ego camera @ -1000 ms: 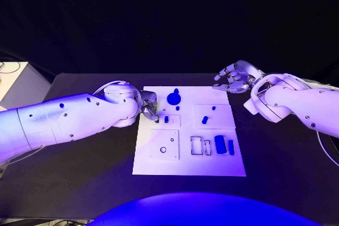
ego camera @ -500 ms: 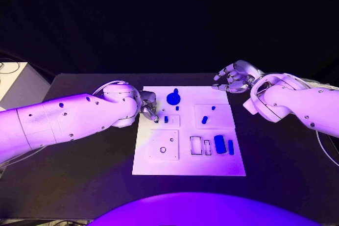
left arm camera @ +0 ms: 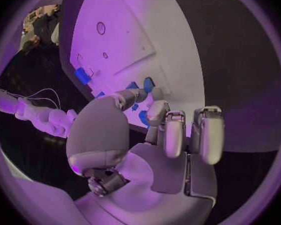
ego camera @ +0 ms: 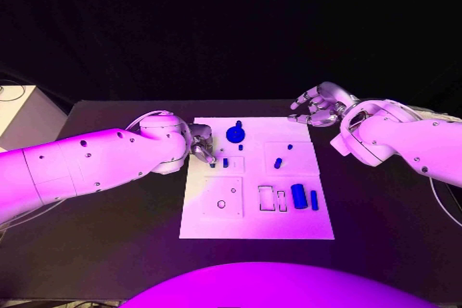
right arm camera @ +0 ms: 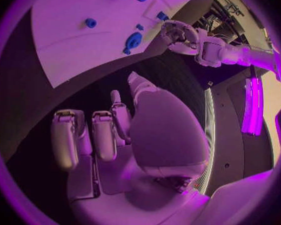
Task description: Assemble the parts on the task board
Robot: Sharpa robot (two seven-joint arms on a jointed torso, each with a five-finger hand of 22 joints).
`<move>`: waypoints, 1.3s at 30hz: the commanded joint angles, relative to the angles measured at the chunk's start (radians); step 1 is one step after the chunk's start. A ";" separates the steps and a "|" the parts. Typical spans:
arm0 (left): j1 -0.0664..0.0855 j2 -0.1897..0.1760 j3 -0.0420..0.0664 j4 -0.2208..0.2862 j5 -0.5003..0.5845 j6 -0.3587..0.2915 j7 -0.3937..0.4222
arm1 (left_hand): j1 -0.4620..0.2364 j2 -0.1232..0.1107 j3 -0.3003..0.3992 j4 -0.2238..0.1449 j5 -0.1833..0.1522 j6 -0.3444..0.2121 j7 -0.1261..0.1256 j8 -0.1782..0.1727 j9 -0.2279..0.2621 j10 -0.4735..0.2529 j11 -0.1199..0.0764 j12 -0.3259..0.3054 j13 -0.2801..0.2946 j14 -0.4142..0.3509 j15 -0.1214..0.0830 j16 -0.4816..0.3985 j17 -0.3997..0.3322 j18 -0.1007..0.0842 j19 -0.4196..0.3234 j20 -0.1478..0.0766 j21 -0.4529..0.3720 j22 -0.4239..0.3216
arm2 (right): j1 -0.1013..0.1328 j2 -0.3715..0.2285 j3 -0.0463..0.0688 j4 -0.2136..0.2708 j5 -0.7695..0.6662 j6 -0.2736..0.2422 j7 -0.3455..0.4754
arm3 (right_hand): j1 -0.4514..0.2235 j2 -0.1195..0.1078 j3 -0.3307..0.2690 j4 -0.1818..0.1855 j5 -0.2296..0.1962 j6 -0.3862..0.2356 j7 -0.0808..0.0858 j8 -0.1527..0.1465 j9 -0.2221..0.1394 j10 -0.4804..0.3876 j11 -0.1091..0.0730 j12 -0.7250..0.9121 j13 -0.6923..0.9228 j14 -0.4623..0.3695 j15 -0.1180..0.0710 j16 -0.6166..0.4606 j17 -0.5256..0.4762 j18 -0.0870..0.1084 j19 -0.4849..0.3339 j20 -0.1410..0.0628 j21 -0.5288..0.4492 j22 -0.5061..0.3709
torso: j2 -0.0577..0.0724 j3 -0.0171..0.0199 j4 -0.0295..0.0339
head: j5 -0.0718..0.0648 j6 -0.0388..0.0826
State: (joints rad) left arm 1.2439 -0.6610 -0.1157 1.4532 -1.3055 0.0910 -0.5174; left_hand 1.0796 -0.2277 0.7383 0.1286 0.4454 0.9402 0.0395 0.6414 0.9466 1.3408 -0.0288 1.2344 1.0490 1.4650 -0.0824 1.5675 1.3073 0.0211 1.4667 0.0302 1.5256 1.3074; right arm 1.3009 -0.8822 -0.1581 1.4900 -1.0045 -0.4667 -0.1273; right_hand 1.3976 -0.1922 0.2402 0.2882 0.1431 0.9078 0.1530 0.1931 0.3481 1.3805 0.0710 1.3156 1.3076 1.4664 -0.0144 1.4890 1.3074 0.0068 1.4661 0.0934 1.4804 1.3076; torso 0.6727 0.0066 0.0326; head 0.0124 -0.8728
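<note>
Place: a robotics lab or demo stand, I judge.
Bench: my black bench (ego camera: 115, 241) carries one white task board (ego camera: 258, 229) with cut-out slots.
Surroundings: dark backdrop in front of me, coloured stage-like light, a white cabinet (ego camera: 24, 111) with cables beside the bench.

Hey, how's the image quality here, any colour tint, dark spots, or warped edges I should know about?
Head view: magenta light washes the task board and both arms; the background is black. Left wrist view: fisheye bends the board's straight edges, and the left hand looms large. Right wrist view: same curving, with a bright light strip glaring at one side.
</note>
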 commanded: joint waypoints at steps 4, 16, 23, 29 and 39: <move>0.000 0.005 0.000 0.001 0.028 -0.025 0.008 | -0.028 0.000 0.031 -0.046 -0.003 0.004 -0.011 -0.010 -0.003 0.000 -0.011 -0.004 0.000 0.106 -0.010 0.003 0.263 -0.003 0.062 -0.010 0.003 0.198 | 0.000 -0.001 0.000 0.002 -0.004 0.004 0.011 | -0.011 0.001 0.008 0.000 0.006 -0.008 0.002 0.006 0.000 -0.007 -0.002 -0.005 0.054 0.065 0.007 -0.005 0.118 0.016 0.066 0.002 -0.005 0.207 | -0.001 -0.0009 0.0002 | -0.002 0.000; 0.000 0.004 0.000 -0.005 0.033 -0.024 0.005 | -0.057 -0.006 -0.043 -0.004 -0.009 0.016 -0.014 -0.017 -0.010 -0.003 -0.013 -0.004 0.004 0.106 -0.012 0.003 0.263 -0.003 0.062 -0.013 0.001 0.197 | 0.000 -0.002 0.000 0.002 -0.004 0.003 0.011 | -0.012 0.002 0.009 0.000 0.008 -0.009 0.002 0.006 0.000 -0.007 -0.002 -0.006 0.053 0.065 0.007 -0.006 0.117 0.016 0.066 0.002 -0.006 0.207 | -0.002 -0.0016 0.0011 | -0.004 0.000; 0.000 0.004 0.000 -0.007 0.035 -0.017 0.001 | -0.064 -0.009 -0.078 0.015 -0.011 0.019 -0.013 -0.021 -0.013 -0.004 -0.012 -0.004 0.006 0.106 -0.012 0.003 0.263 -0.003 0.062 -0.013 0.001 0.197 | 0.000 -0.002 0.000 0.002 -0.004 0.003 0.012 | -0.012 0.002 0.009 0.000 0.008 -0.009 0.002 0.006 0.000 -0.007 -0.002 -0.006 0.053 0.065 0.007 -0.006 0.117 0.016 0.066 0.002 -0.006 0.207 | -0.002 -0.0018 0.0005 | -0.003 0.000; 0.000 0.004 0.000 -0.010 0.036 -0.008 -0.002 | -0.066 -0.010 -0.095 0.024 -0.011 0.021 -0.013 -0.023 -0.014 -0.004 -0.012 -0.004 0.007 0.106 -0.012 0.003 0.263 -0.003 0.062 -0.013 0.001 0.197 | 0.000 -0.002 0.000 0.002 -0.004 0.002 0.012 | -0.012 0.002 0.009 0.000 0.008 -0.009 0.002 0.006 0.000 -0.007 -0.002 -0.006 0.053 0.065 0.007 -0.006 0.117 0.016 0.066 0.002 -0.006 0.207 | -0.001 -0.0018 0.0007 | -0.003 0.000; 0.000 0.004 0.000 -0.017 0.037 -0.008 -0.006 | -0.068 -0.010 -0.106 0.030 -0.011 0.021 -0.012 -0.024 -0.015 -0.006 -0.012 -0.006 0.004 0.106 -0.012 0.003 0.263 -0.002 0.060 -0.013 -0.001 0.194 | 0.000 -0.003 0.000 0.003 -0.004 -0.001 0.013 | -0.014 0.003 0.009 0.000 0.010 -0.010 0.002 0.006 -0.001 -0.008 -0.001 -0.007 0.052 0.065 0.007 -0.006 0.116 0.016 0.065 0.002 -0.008 0.205 | -0.002 -0.0020 0.0010 | -0.004 0.000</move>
State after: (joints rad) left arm 1.2435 -0.6589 -0.1160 1.4355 -1.2759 0.0752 -0.5215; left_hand 1.0220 -0.2384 0.6369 0.1589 0.4397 0.9594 0.0213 0.6211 0.9328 1.3419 -0.0378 1.2344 1.0547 1.4651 -0.0893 1.5675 1.3073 0.0210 1.4668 0.0231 1.5254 1.3073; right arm 1.3010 -0.8848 -0.1581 1.4908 -1.0042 -0.4681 -0.1259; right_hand 1.3935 -0.1881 0.2459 0.2882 0.1474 0.9053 0.1556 0.1931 0.3482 1.3805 0.0710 1.3117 1.3076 1.4664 -0.0144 1.4891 1.3073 0.0067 1.4661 0.0934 1.4753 1.3081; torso 0.6711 0.0048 0.0334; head 0.0090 -0.8728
